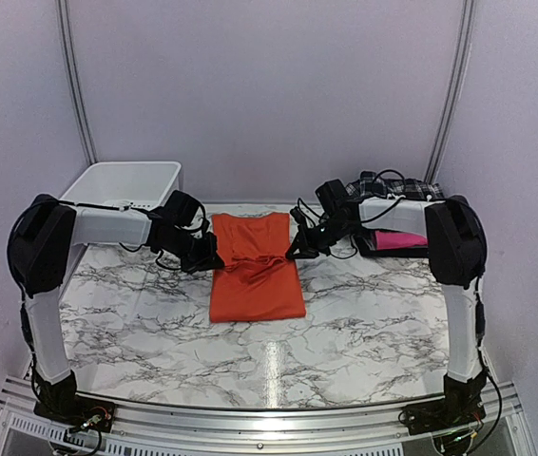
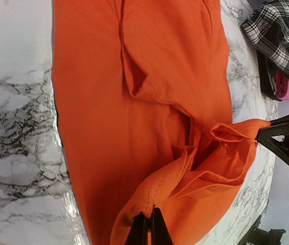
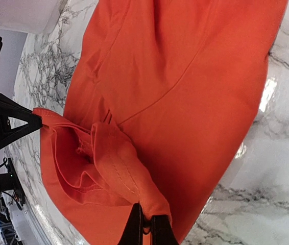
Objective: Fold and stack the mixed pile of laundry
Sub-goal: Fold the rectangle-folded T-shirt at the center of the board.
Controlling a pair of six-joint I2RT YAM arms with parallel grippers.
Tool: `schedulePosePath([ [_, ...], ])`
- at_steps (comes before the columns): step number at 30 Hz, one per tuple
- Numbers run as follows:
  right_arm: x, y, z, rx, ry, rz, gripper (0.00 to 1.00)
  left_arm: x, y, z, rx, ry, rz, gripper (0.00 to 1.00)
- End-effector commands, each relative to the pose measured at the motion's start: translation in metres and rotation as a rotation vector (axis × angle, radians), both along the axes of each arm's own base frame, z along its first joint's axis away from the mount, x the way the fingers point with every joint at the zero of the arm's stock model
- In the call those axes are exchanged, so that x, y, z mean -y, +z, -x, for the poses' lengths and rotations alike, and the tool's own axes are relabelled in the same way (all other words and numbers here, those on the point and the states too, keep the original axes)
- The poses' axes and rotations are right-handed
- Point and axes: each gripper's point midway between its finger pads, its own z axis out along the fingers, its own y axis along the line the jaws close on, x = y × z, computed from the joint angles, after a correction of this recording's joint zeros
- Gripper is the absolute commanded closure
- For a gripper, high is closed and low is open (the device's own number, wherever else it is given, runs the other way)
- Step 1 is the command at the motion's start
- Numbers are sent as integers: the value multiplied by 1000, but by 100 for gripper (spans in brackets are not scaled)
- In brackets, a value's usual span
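Step in hand, as we judge it: the cross fold of the orange t-shirt [image 1: 255,285]. It lies mid-desk as a long strip running from 12 to 6 o'clock.

- Left gripper [image 1: 210,260]: clamped shut on the strip's 9 o'clock edge, about halfway along.
- Right gripper [image 1: 297,251]: clamped shut on the 3 o'clock edge opposite.
- A raised, wrinkled ridge of cloth runs between the two pinches. The rest lies flat on the desk [image 1: 364,323].
- Plaid shirt [image 1: 397,183]: crumpled in the black bin at the back right, untouched and not yet folded.

Next move, we reckon: both grippers travel together along the strip, level and evenly paced, so the ridge carries over square. They should release only once the edges line up. The plaid shirt follows.
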Motion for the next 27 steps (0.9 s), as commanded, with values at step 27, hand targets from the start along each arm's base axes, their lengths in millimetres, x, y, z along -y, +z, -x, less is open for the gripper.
schedulePosePath([
  [27, 2, -13, -55, 28, -34, -43, 93, -25, -28, -61, 36, 77, -88, 100],
])
